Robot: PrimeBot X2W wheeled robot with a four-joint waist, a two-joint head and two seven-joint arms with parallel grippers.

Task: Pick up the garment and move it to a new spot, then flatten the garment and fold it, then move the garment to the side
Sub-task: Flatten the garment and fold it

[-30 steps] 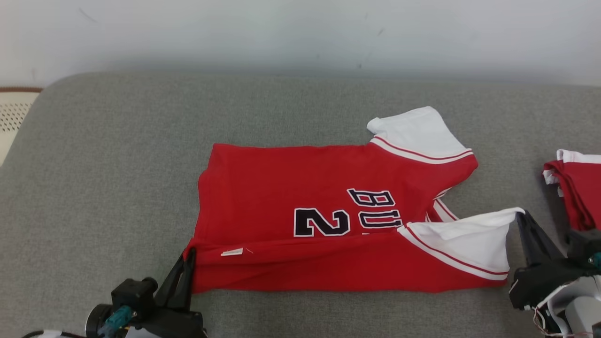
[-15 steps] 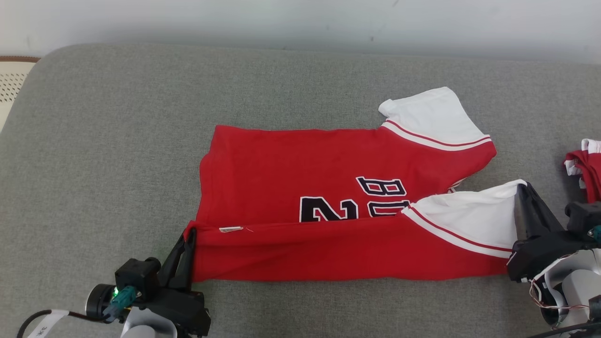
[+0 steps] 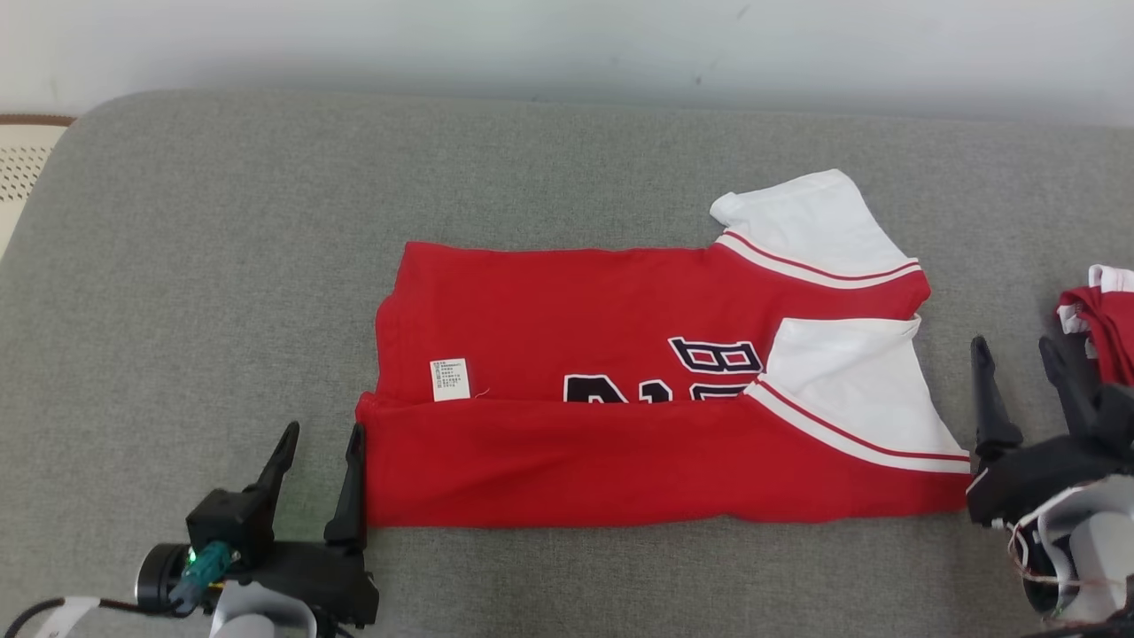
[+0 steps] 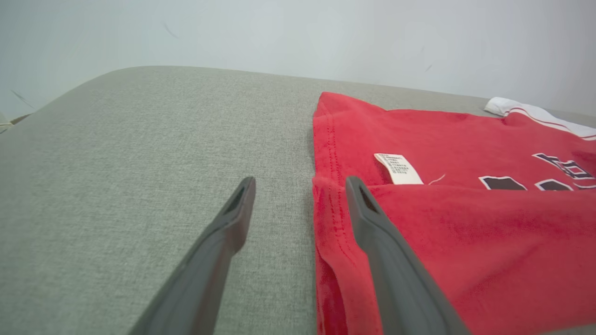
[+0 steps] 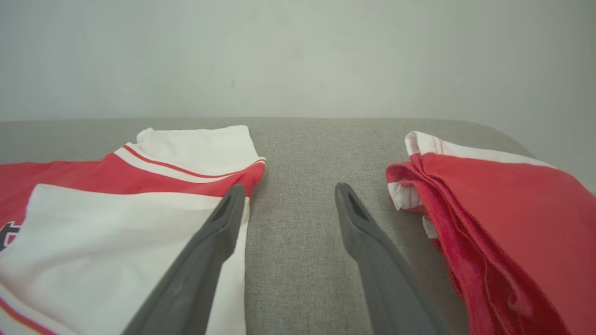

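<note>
The garment (image 3: 620, 372), a red jersey with white sleeves and dark lettering, lies flat on the grey cushion (image 3: 221, 266). Its near long edge is folded over the body, and a white label (image 3: 450, 379) shows at the fold. My left gripper (image 3: 322, 431) stands open at the garment's left hem with nothing between its fingers. In the left wrist view the gripper (image 4: 300, 181) has one finger over the red hem (image 4: 326, 218). My right gripper (image 3: 1012, 344) is open just right of the folded white sleeve (image 3: 850, 381). In the right wrist view that gripper (image 5: 289, 187) is empty above bare cushion, beside the sleeve (image 5: 116, 232).
A second folded red and white garment (image 3: 1103, 319) lies at the right edge, close to my right gripper, and appears as a garment (image 5: 503, 209) in the right wrist view. A pale wall (image 3: 532, 35) runs behind the cushion. A cream perforated object (image 3: 22, 168) sits at the far left.
Both grippers have opened and let go of the garment's corners. The near flap and white sleeve have dropped flat onto the jersey. The head camera shifted slightly.
</note>
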